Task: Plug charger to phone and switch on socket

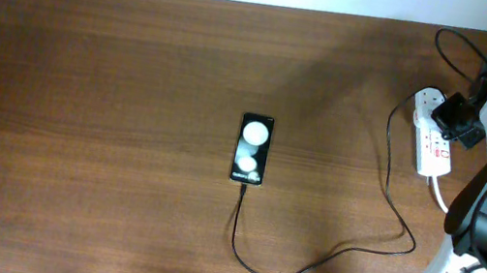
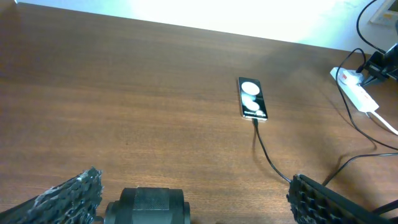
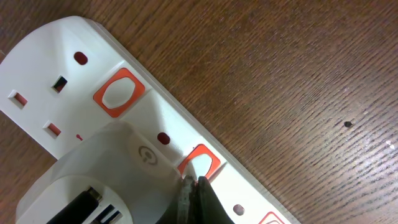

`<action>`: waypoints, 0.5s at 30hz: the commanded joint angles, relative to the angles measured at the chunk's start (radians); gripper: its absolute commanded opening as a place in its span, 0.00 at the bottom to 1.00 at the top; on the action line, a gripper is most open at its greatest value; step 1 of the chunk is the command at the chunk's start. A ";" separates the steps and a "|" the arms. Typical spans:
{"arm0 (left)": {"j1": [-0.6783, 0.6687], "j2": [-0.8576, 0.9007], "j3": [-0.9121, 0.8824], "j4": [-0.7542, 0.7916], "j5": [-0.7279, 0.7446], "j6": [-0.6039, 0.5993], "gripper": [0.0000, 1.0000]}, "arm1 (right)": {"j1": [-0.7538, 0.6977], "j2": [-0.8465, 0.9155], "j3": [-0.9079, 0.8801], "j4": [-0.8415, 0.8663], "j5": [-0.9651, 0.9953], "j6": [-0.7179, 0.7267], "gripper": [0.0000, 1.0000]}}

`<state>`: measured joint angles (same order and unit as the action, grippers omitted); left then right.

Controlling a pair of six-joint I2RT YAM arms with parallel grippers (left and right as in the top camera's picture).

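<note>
Red switch (image 3: 202, 163) on the socket (image 3: 62, 50) sits right at the right claw's (image 3: 193, 186) pressed-together tips; the left claw (image 2: 196, 190), spread, is well apart.

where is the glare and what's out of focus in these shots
Overhead: washed-out white strip along the top, two white glare patches on the phone. Left wrist: glare bleaches the far edge of the table; the open left jaws look soft at the bottom. Right wrist: socket and wood grain sharp, the shut right jaws blurred up close.
</note>
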<state>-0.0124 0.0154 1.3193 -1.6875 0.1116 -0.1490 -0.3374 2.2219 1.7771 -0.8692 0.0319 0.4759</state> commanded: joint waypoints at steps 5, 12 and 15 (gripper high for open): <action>0.000 -0.008 0.004 0.058 0.017 0.017 0.99 | -0.002 0.012 -0.009 0.013 -0.021 -0.001 0.04; 0.000 -0.008 -0.083 0.316 -0.293 0.016 0.99 | -0.002 0.012 -0.010 0.021 -0.021 -0.001 0.04; 0.000 -0.008 -0.209 0.412 -0.292 0.016 0.99 | -0.002 0.012 -0.010 0.018 -0.021 -0.001 0.04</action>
<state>-0.0124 0.0120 1.2278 -1.3437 -0.1116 -0.1490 -0.3389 2.2227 1.7771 -0.8539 0.0319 0.4751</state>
